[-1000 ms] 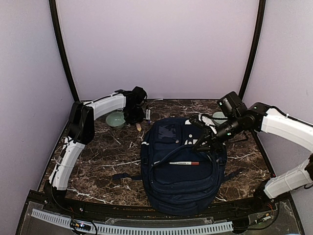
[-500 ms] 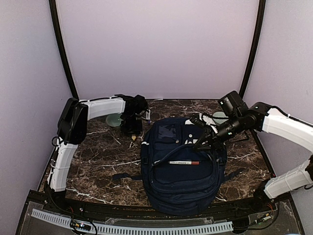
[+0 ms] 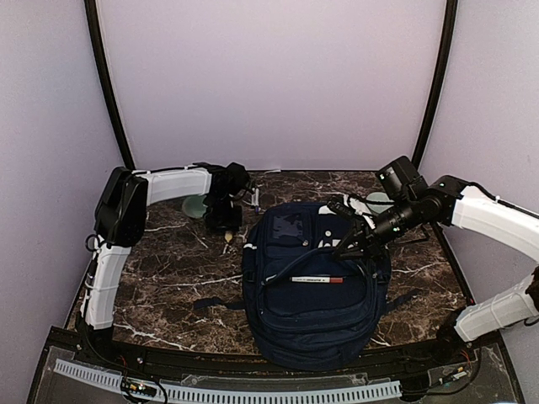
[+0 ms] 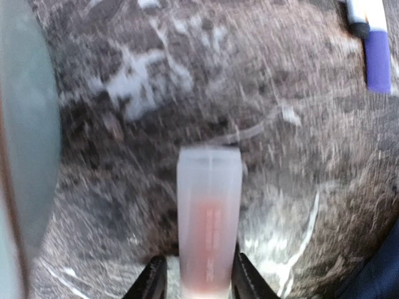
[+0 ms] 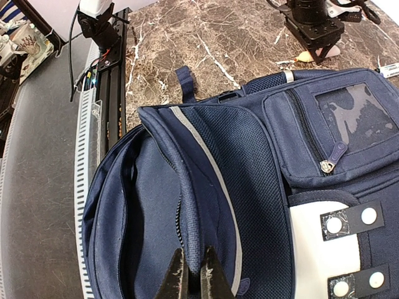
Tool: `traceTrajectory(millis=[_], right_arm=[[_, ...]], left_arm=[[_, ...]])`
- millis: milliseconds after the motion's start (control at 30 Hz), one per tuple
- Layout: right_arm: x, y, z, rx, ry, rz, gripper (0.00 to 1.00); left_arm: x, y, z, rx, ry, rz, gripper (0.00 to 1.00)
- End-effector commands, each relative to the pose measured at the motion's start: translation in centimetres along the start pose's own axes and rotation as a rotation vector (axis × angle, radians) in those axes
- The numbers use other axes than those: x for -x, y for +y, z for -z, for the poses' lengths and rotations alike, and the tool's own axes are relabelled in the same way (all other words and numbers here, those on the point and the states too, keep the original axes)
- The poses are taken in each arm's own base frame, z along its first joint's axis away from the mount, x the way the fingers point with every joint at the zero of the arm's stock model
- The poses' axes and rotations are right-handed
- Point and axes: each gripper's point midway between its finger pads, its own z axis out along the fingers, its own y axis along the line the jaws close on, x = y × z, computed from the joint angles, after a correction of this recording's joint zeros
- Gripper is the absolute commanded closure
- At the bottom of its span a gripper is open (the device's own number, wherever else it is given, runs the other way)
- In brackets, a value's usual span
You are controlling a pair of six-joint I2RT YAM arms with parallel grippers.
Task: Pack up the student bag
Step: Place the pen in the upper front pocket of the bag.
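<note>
The navy student bag [image 3: 312, 295] lies in the middle of the table, its main compartment open [image 5: 134, 205]. My right gripper [image 3: 345, 246] is shut on the zip edge of the bag's opening [image 5: 193, 274] and holds that flap up. My left gripper [image 3: 225, 225] is at the back left, beside the bag's top. It is closing on a small translucent tube with a pink core [image 4: 209, 224], which points out over the marble; the tube shows as a beige tip in the top view [image 3: 229, 238]. A white pen with a red end [image 3: 317, 279] lies on the bag's front.
A pale green bowl [image 3: 198, 204] stands just behind the left gripper, and its rim fills the left edge of the left wrist view [image 4: 25, 156]. A white marker with a purple cap [image 4: 373, 37] lies on the table by the bag's top. A perforated rail [image 3: 227, 391] runs along the near edge.
My left gripper has moved away from the bowl toward the near side, with the tube in it, and its elbow has swung left. The right arm and the bag have not moved.
</note>
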Motion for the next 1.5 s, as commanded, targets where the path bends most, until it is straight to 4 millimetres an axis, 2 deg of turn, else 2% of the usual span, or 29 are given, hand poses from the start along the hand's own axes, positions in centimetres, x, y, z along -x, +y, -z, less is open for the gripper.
traceTrajectory(millis=[0,133,167,300,400,467,533,567,767,833,900,967,1067,1133,1300,1467], right_arm=[[2.1,-0.5,0.7,-0.029,-0.08,0.05,1.0],[2.1,-0.6,0.7,-0.031,-0.08,0.05,1.0],[2.1,-0.7,0.7,-0.033,-0.08,0.048,1.0],[2.4,-1.0,0.8,-0.036,-0.077,0.042,1.0],[3.1,-1.3,1.3,-0.045,-0.087,0.04,1.0],[3.7,-1.4,1.8,-0.049,-0.095,0.045,1.0],[3.7,-1.7,1.9,-0.059,-0.088,0.039,1.0],[4.6,-1.9,2.5,-0.071,-0.102,0.053,1.0],[5.0,-3.9,2.5,-0.099,-0.097,0.017,1.0],[5.2,-4.8,2.4,-0.096,-0.095,-0.008,1.0],[5.7,-5.3,2.5,-0.091,-0.101,-0.018,1.0],[6.4,-5.7,2.6,-0.09,-0.11,-0.02,1.0],[7.3,-5.9,2.8,-0.086,-0.122,-0.02,1.0],[7.6,-5.8,2.9,-0.079,-0.126,-0.019,1.0],[7.8,-5.1,3.5,-0.073,-0.137,-0.01,1.0],[7.6,-3.4,4.4,-0.052,-0.151,0.012,1.0]], left_arm=[[1.1,0.8,-1.9,0.014,0.005,0.014,0.67],[0.9,0.1,-2.4,-0.02,0.018,0.001,0.71],[1.0,0.0,-2.4,-0.031,0.021,-0.003,0.75],[0.9,-0.8,0.1,-0.048,0.025,-0.022,0.85],[0.7,-1.6,4.2,-0.071,-0.031,-0.058,0.85],[0.3,-2.3,8.0,-0.116,-0.08,-0.086,0.85],[-1.0,-3.1,11.0,-0.155,-0.117,-0.129,0.86],[-1.5,-3.4,12.6,-0.179,-0.137,-0.143,0.86],[-5.5,-3.7,19.6,-0.385,-0.233,-0.23,0.85],[-7.0,-4.9,22.8,-0.532,-0.317,-0.305,0.85],[-9.1,-6.1,24.9,-0.66,-0.381,-0.393,0.86],[-11.6,-8.3,28.0,-0.816,-0.439,-0.518,0.85],[-15.0,-10.7,30.2,-0.933,-0.473,-0.668,0.83],[-16.6,-12.3,30.7,-0.963,-0.48,-0.755,0.83],[-20.0,-16.7,29.2,-0.943,-0.467,-0.982,0.83],[-21.6,-21.0,27.0,-0.842,-0.49,-1.184,0.82]])
